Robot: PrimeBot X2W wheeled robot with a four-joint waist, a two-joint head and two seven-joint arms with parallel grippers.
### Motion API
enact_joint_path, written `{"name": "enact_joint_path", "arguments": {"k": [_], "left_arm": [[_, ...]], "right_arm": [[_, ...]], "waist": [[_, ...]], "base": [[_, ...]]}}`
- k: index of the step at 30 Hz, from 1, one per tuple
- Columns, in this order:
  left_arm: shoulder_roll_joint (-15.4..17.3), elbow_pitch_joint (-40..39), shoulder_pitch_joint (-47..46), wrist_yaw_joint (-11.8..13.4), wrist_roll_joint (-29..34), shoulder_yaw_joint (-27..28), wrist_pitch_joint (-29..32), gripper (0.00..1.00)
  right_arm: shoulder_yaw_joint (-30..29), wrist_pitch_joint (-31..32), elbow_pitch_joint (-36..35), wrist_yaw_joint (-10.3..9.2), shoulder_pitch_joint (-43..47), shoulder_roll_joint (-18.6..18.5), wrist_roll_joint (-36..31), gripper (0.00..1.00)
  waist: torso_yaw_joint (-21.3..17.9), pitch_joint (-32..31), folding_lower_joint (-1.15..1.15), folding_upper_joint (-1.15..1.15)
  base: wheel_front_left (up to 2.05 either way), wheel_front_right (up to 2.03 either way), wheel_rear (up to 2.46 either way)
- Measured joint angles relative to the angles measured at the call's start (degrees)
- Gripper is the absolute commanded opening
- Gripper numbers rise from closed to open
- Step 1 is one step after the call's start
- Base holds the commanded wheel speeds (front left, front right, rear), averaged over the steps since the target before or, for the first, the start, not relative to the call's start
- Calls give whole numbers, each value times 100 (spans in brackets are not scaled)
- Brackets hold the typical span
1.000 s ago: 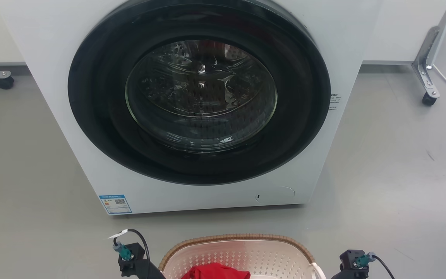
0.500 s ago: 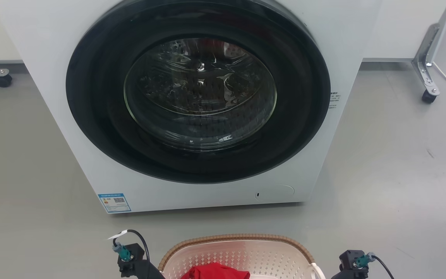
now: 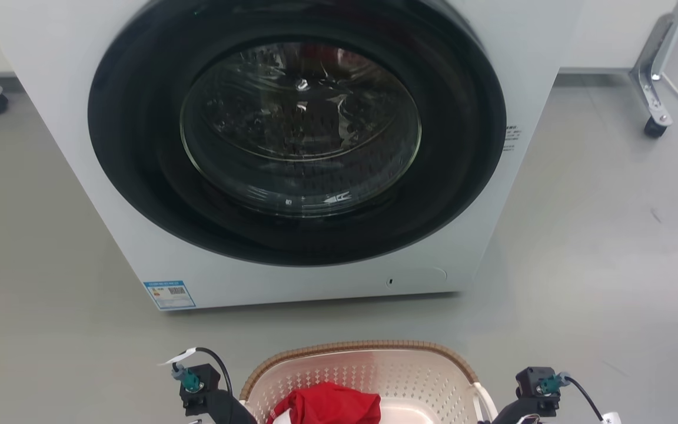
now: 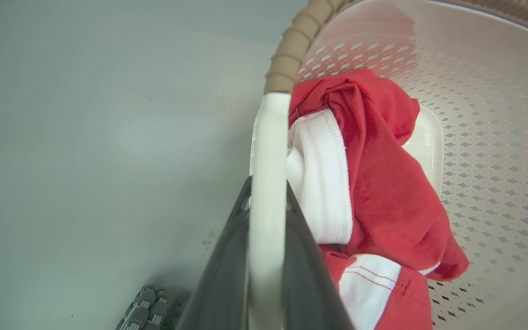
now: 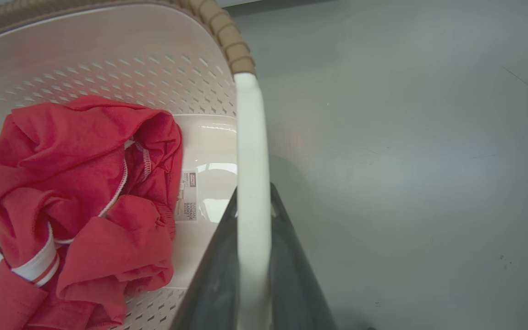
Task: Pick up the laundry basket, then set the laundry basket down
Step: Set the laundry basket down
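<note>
**Position of the task item.** The laundry basket (image 3: pixel 415 380) is recorded at 6 o'clock in the head view, cut off by the bottom edge. It is placed on the near side of a white front-loading washing machine (image 3: pixel 292 285). A strip of grey floor (image 3: pixel 580 265) is seen between the machine and the basket's brown woven-look rim (image 3: pixel 362 343), so the two are apart. Whether the basket's base touches the floor cannot be told.

**Left tool.** In the left wrist view the left tool (image 4: pixel 267 185) is clamped on the basket's white left handle (image 4: pixel 268 137). One dark finger is pressed against each side of the loop, and no gap is visible.

**Right tool.** In the right wrist view the right tool (image 5: pixel 253 192) is likewise closed tight on the white right handle (image 5: pixel 250 133), which is gripped between the two fingers.

**Contents.** A crumpled red garment (image 5: pixel 85 183) with white trim is found inside the basket, toward 9 o'clock in the right wrist view. A small label (image 5: pixel 189 196) is noted on the basket's bottom, just beside the garment at its 3 o'clock.

**Surroundings.** A blue sticker (image 3: pixel 169 293) is noted on the machine's lower front, at 7 o'clock from its round glass door (image 3: pixel 298 129). A castored metal leg (image 3: pixel 655 112) is seen at 2 o'clock in the head view, well apart from the basket.
</note>
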Motion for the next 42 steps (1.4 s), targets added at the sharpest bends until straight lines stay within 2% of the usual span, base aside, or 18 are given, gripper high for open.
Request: {"name": "enact_joint_path", "arguments": {"k": [15,22,42], "left_arm": [[-2,-15,-497,65,22,-46,-510,0],[-11,-57,-798,98,70,-65,-735,0],[-9,-166,-1900,200,215,-75,-1337,0]], "right_arm": [[53,-369,20,-59,-543,-14,-80,0],[56,-528,29,-151,-883,-48,-120,0],[123,-887,-13,-159,-2036,-212,-325,0]], "waist": [[-5,956,1,0],[10,1527,1,0],[97,3137,1,1]], "base": [[0,0,0],[0,0,0],[0,0,0]]}}
